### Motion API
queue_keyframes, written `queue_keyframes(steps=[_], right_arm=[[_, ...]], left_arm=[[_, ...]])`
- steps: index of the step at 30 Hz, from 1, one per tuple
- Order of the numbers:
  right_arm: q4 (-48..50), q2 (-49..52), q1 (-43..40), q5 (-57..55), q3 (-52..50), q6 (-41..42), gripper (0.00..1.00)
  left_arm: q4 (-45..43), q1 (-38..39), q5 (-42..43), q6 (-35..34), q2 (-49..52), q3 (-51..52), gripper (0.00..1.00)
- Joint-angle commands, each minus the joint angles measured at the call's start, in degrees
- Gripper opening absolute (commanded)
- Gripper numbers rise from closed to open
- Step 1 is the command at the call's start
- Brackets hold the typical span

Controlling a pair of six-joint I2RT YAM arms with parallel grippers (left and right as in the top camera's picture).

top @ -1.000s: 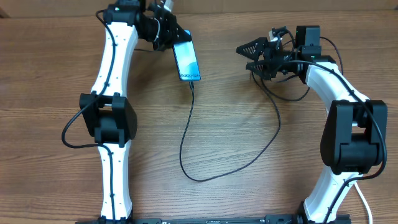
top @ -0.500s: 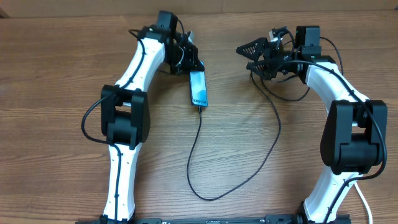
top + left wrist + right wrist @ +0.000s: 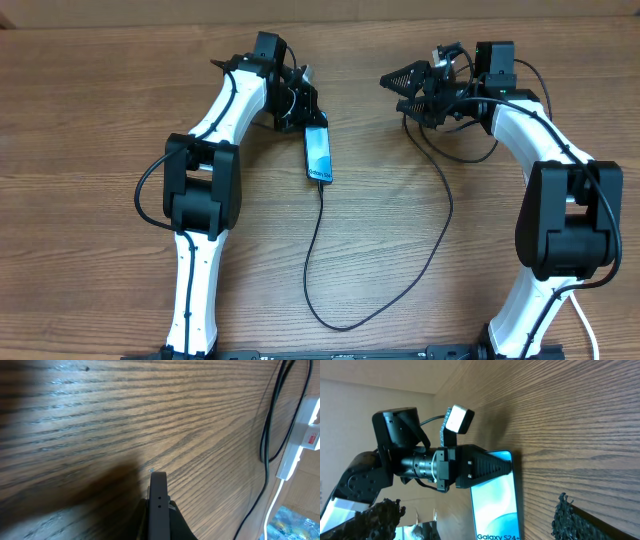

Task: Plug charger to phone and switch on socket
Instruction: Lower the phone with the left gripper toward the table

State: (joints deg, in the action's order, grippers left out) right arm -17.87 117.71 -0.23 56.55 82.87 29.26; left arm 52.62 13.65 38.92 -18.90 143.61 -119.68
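Observation:
The phone [image 3: 318, 155], its blue screen lit, is held at its top end by my left gripper [image 3: 314, 124], which is shut on it. In the left wrist view its black edge [image 3: 158, 502] sits between the jaws. The charger cable [image 3: 312, 250] runs from the phone's lower end, loops near the front edge and climbs to under my right arm; its plug is hidden. My right gripper [image 3: 392, 90] is open and empty, to the right of the phone. The white power strip [image 3: 302, 435] with a red mark shows only in the left wrist view.
The right wrist view shows the phone screen [image 3: 495, 502] and the left gripper [image 3: 480, 467] on it. Black cables [image 3: 455, 150] loop below the right wrist. The left arm's elbow [image 3: 200, 185] stands at the left of the wooden table [image 3: 100, 120].
My left arm has swung right and carried the phone toward the table's middle, turning it nearly upright in view; the cable followed. The right arm has not moved.

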Motion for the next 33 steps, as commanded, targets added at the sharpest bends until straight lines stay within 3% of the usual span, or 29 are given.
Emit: queue_keyframes(steps=[1,33], right_arm=[[0.1,0.3,0.2,-0.2,0.8,-0.9,1.00],[-0.7,0.3,0.2,-2.1,0.8,-0.9,1.00]], left_arm=[[-0.6,1.3,1.5,0.0,-0.5,0.4,0.04],[-2.1,3.1,-1.6,-1.5,-0.5,3.0,0.04]])
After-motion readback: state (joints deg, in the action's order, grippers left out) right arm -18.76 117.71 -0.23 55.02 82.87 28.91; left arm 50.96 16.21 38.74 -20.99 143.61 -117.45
